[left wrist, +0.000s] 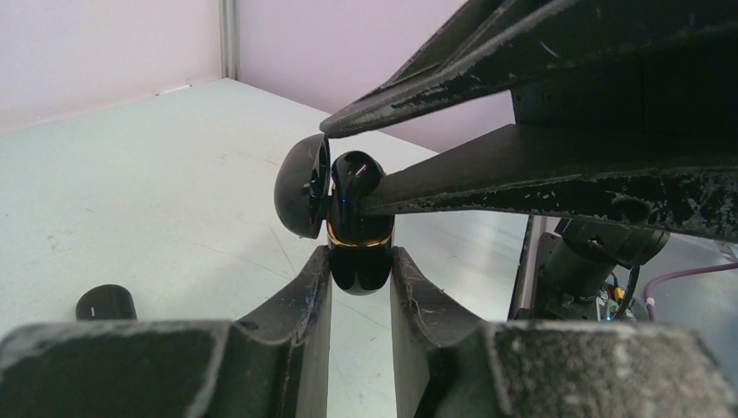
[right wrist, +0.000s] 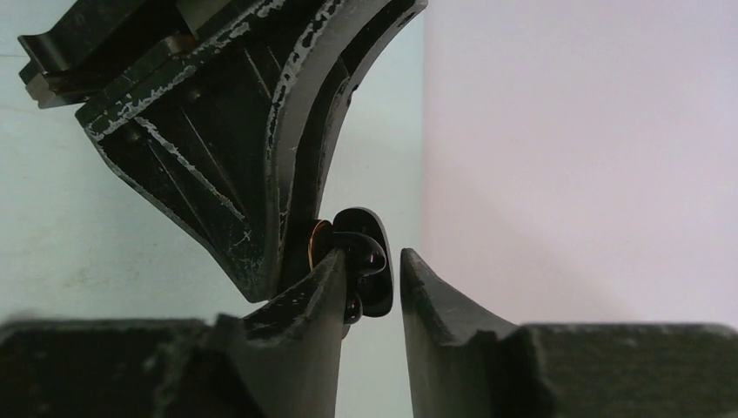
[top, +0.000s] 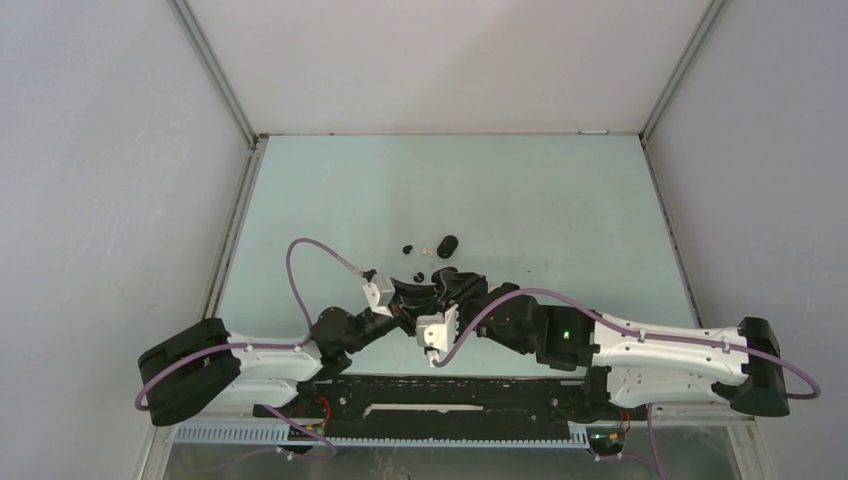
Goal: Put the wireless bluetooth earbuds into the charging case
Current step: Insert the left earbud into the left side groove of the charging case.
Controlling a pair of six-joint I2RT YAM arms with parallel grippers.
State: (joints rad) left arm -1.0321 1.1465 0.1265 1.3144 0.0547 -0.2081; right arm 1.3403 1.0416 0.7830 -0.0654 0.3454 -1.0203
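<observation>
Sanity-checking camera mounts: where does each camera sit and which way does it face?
Top external: above and behind the bases, facing down at the table; left arm and right arm both show.
Left wrist: on the left arm, facing along the left hand gripping a black case; right hand shows at upper right.
Right wrist: on the right arm, facing along its fingers at that case.
Shared: both wrist views show the case and the opposite hand.

The glossy black, gold-banded charging case (left wrist: 358, 272) stands upright in my left gripper (left wrist: 359, 254), lid swung open, a black earbud (left wrist: 355, 174) seated at its mouth.
</observation>
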